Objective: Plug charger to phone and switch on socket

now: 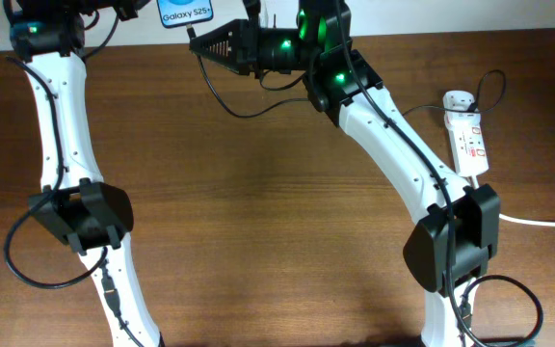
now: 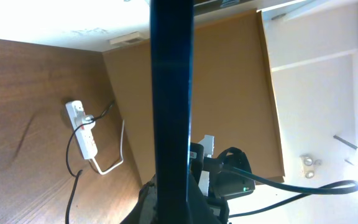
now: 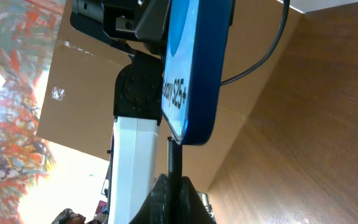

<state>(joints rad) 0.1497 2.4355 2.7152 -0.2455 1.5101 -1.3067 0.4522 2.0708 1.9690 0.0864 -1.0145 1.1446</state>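
The phone [image 1: 186, 13], blue screen with dark "Galaxy S25+" text, is held up at the far edge by my left gripper [image 1: 133, 9], which is shut on it. In the left wrist view it shows edge-on as a dark bar [image 2: 173, 93] rising from the jaws [image 2: 173, 196]. My right gripper [image 1: 197, 41] is shut on the charger's plug end [image 3: 174, 158]. The plug tip meets the phone's lower end [image 3: 194, 68]; I cannot tell if it is seated. The thin black cable [image 1: 229, 108] trails to the white socket [image 1: 468, 135] at the right, also in the left wrist view [image 2: 82, 130].
The socket's thick white cord [image 1: 547, 223] runs off the table's right edge. A white adapter [image 1: 458, 99] sits in the socket's far end. Both arm bases stand at the near edge, with brown wooden tabletop [image 1: 258, 212] between them.
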